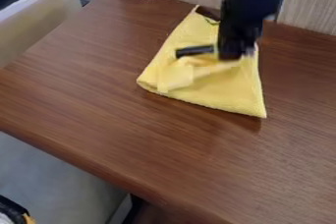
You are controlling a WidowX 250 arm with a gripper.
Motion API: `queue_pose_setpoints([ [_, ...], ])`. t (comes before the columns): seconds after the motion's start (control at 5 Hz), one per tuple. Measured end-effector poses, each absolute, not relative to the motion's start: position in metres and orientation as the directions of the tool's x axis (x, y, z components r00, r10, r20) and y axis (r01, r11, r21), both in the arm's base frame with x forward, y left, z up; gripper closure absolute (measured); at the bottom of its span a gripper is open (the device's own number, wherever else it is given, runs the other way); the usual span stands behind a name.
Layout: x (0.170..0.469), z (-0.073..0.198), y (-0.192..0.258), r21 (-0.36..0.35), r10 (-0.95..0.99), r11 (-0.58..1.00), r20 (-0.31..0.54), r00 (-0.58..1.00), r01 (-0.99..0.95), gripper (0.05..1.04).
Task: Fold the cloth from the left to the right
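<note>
Yellow cloth (pixel 226 90) lay rumpled beneath the black gripper (pixel 231 51)

At the near side, the brown table's (pixel 138 144) edge ran at a slant across the view. Beyond it, the cloth lay on the tabletop, right of the view's middle and toward the back, its near side broad and its far end narrower. A paler fold crossed its surface. The gripper hung over the cloth's far half; whether it was released or clenched could not be told. Behind stood a pale wood-grain panel (pixel 308 2).
</note>
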State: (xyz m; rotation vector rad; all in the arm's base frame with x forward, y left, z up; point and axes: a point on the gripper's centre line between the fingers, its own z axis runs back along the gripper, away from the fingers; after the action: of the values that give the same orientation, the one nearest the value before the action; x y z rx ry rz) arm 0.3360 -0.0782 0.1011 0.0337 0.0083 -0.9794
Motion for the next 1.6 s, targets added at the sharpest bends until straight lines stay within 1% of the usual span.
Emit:
queue_pose_setpoints([
  [0.2,0.337,0.083,-0.079,-0.006,-0.840,0.541,-0.051,0.540,0.841,0.871],
  [0.4,0.339,0.081,-0.075,0.014,-0.839,0.541,-0.065,0.541,0.841,0.622],
  [0.6,0.338,0.080,-0.074,0.015,-0.836,0.544,-0.072,0.544,0.839,0.314],
  [0.8,0.335,0.078,-0.074,0.009,-0.836,0.543,-0.083,0.542,0.839,0.089],
  [1.0,0.333,0.085,-0.072,0.016,-0.837,0.543,-0.076,0.542,0.840,0.079],
  [1.4,0.328,0.136,-0.054,0.079,-0.834,0.549,-0.005,0.551,0.832,0.083],
  [1.6,0.323,0.168,-0.038,0.131,-0.827,0.560,0.030,0.562,0.818,0.083],
])
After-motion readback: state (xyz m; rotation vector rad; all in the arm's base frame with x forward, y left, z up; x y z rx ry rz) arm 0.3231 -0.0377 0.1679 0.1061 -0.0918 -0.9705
